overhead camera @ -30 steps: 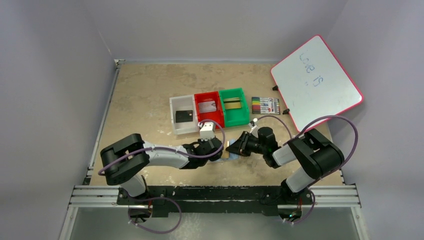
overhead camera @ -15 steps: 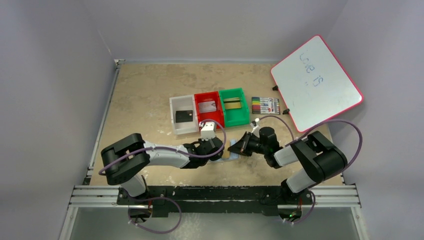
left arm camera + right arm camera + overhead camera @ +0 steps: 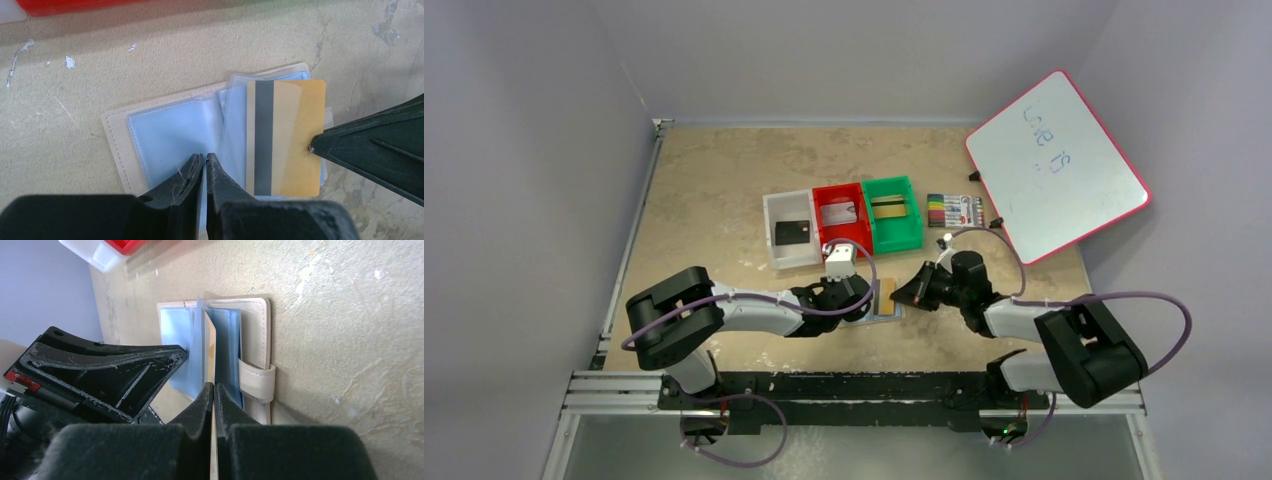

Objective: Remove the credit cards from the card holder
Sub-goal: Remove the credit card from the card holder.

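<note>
Card holder [image 3: 892, 313] lies open on the desk [image 3: 724, 180], between the left hand [image 3: 864, 300] and the right hand [image 3: 907, 293]. In the left wrist view, the left hand's jaws, nearly together, pin its soft blue pocket, and 1 yellow card [image 3: 295, 135] sticks halfway out. In the right wrist view, the right hand is clamped on that card's free edge. The card looks thin, stiff, slick and light.

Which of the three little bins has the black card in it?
The white bin, leftmost in the row; the red bin holds a greyish card, the green bin a gold card.
</note>
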You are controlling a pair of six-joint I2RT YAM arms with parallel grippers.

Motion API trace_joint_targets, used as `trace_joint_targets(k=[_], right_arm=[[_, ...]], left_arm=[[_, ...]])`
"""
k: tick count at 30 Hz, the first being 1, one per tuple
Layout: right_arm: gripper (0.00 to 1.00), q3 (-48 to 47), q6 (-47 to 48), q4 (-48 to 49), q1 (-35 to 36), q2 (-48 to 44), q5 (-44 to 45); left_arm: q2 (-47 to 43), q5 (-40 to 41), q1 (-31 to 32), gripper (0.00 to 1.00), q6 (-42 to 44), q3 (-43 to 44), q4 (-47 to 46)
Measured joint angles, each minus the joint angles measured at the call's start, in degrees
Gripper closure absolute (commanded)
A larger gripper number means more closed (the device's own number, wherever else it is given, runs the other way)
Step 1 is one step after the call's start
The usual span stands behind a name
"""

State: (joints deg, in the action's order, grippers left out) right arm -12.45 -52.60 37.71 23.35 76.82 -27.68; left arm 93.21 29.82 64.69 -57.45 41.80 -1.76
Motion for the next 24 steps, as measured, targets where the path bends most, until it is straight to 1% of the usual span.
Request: trace_joint_targets(k=[6, 11, 14, 19, 21, 24], right_arm=[[1.00, -1.6, 2.9, -7.9, -0.2, -4.8, 2.0], [1.00, -2.6, 4.7, -10.1, -0.3, -4.6, 2.3], [1.00, -3.5, 6.0, -9.4, -0.5, -1.4, 1.0], [1.00, -5.5, 6.9, -4.3, -0.5, 6.6, -3.4], [1.00, -5.6, 7.0, -2.8, -0.5, 8.0, -4.3], [1.00, -5.6, 7.1, -2.2, -0.5, 8.3, -4.8]], left_arm=[[-0.1, 0.0, 0.0, 0.91, 0.0, 0.0, 0.0], [-1.0, -0.1, 0.0, 0.78, 0.1, 0.0, 0.9], [-2.4, -0.2, 0.0, 0.73, 0.3, -0.2, 2.8], [-7.2, -0.2, 0.0, 0.69, 1.5, -0.3, 5.9], [-9.1, -0.6, 0.0, 0.69, 2.1, -0.3, 5.5], [-10.3, -2.2, 0.0, 0.71, 3.3, -0.3, 3.0]])
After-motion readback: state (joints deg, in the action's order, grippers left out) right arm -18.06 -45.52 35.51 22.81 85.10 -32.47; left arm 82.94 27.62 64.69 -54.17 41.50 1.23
